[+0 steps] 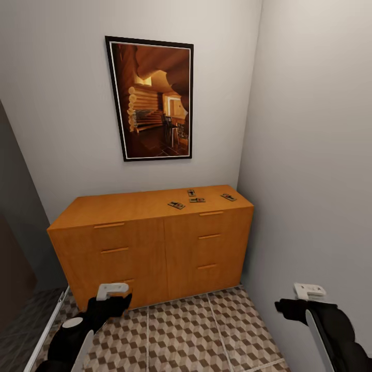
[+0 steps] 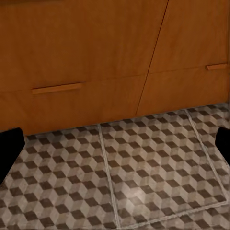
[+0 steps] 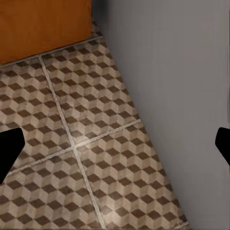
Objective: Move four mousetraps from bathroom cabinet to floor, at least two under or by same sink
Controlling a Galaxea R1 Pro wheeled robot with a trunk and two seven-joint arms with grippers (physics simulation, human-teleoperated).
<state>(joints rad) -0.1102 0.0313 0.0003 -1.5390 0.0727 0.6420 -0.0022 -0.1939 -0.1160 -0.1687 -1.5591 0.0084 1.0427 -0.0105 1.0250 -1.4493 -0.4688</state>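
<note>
Both grippers — left (image 1: 111,294), right (image 1: 302,298) — hang low over the floor (image 1: 196,330), jaws wide apart, nothing held. Four traps (image 1: 198,199) sit on top of the cabinet (image 1: 155,248) toward its right end, not inside. Risk: traps are tiny & flat — fingers may slide one off the edge or pinch badly. Drawers closed, contents unseen.

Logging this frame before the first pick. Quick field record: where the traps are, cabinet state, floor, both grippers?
mousetraps: four, lying flat on the cabinet top, toward its right end
cabinet: against the back wall, doors and drawers closed
floor: cube-pattern tiles, no trap on it
picture: framed, on the wall above the cabinet
left gripper: open, empty, low in front of the cabinet
right gripper: open, empty, near the right wall
</note>
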